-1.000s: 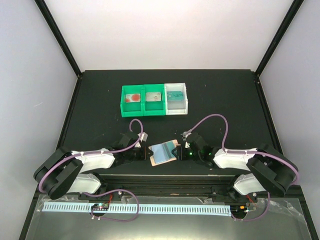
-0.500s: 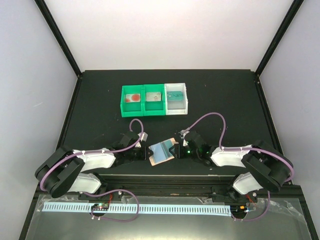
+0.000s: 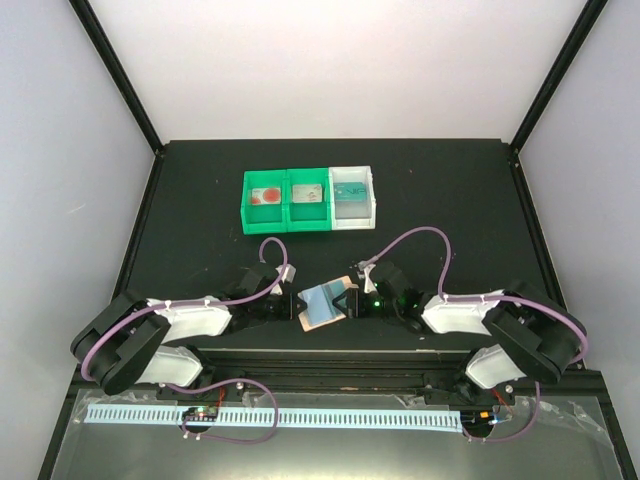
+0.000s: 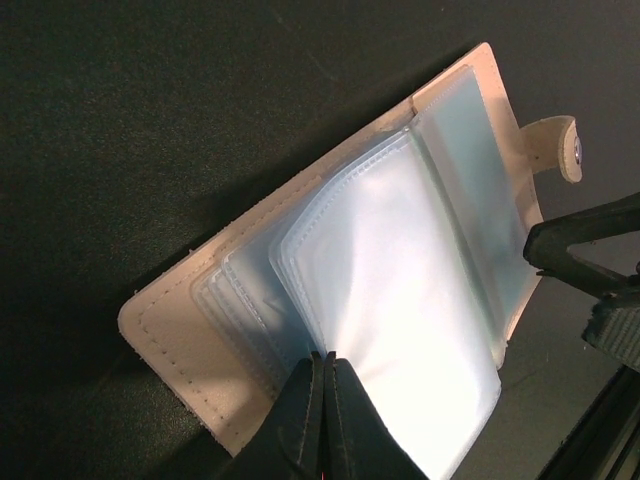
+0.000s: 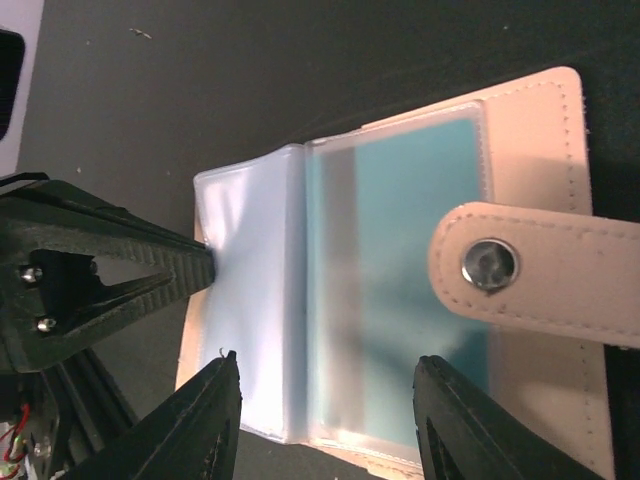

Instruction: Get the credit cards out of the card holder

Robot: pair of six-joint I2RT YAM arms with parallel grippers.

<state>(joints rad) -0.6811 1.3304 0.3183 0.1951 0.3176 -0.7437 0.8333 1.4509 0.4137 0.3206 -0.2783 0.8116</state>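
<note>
Holder (image 3: pixel 325 304): we see it lying open, lower centre of the top view, between both grippers.
Left gripper (image 4: pixel 322 372): pinched together on the clear sleeves (image 4: pixel 400 300).
Right gripper (image 5: pixel 327 365): apart, one finger over the clear sleeves, the other over the teal card (image 5: pixel 420 230), whose long axis runs up-frame; we judge this arm nearer.

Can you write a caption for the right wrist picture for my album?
Open right hand at the card holder, a teal card showing through its clear sleeve.
</note>
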